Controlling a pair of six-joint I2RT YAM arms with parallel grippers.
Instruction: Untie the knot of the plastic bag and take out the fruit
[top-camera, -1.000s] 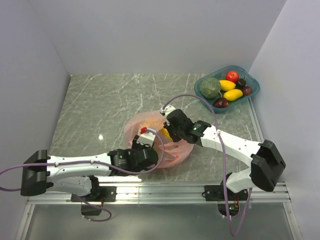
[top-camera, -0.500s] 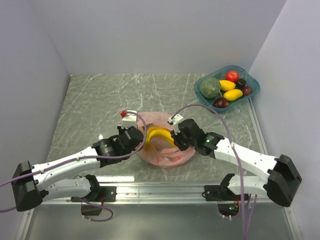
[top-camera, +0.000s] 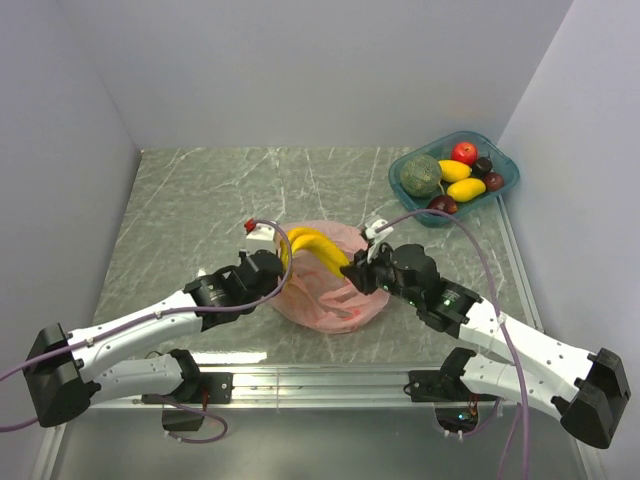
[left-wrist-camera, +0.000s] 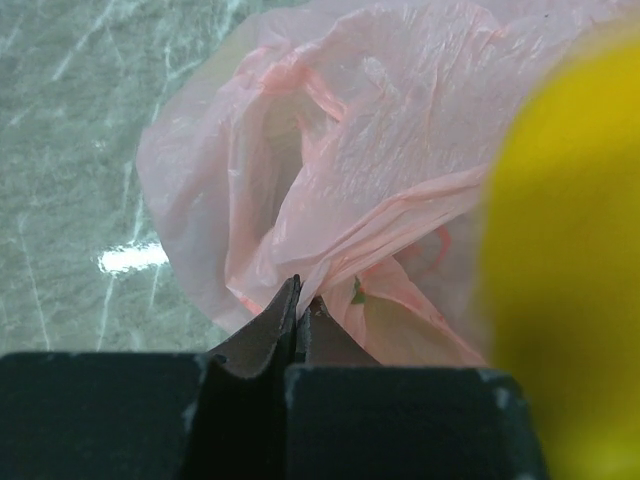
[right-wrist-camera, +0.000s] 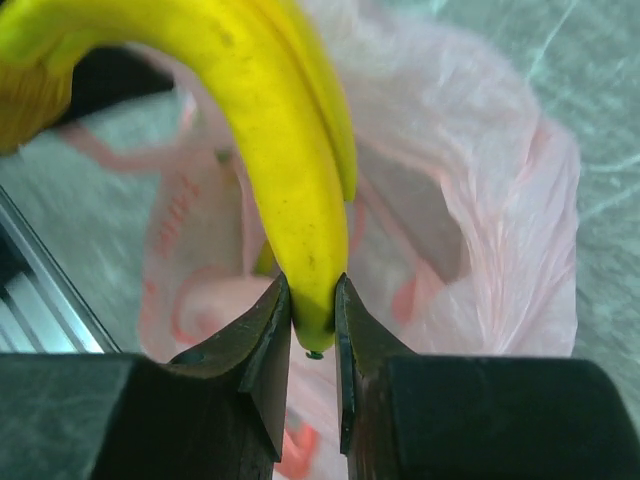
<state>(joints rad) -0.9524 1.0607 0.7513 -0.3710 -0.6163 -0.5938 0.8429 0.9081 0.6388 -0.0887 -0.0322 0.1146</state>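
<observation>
Pinching the banana bunch (top-camera: 318, 248) by one tip, the right fingers (right-wrist-camera: 313, 305) hold it above the pink bag (top-camera: 330, 300) near the middle of the desk (top-camera: 180, 200), its length arcing toward the left fingers (left-wrist-camera: 298, 310), clenched on the bag's rim.

Nothing legible is picked up in any view. Red printing (left-wrist-camera: 436, 246) is spotted on the plastic bag (right-wrist-camera: 490, 200), but it is crumpled and blurred, and not a letter can be made out. A small green mark (left-wrist-camera: 357, 292) is caught beside it, also unreadable.
</observation>
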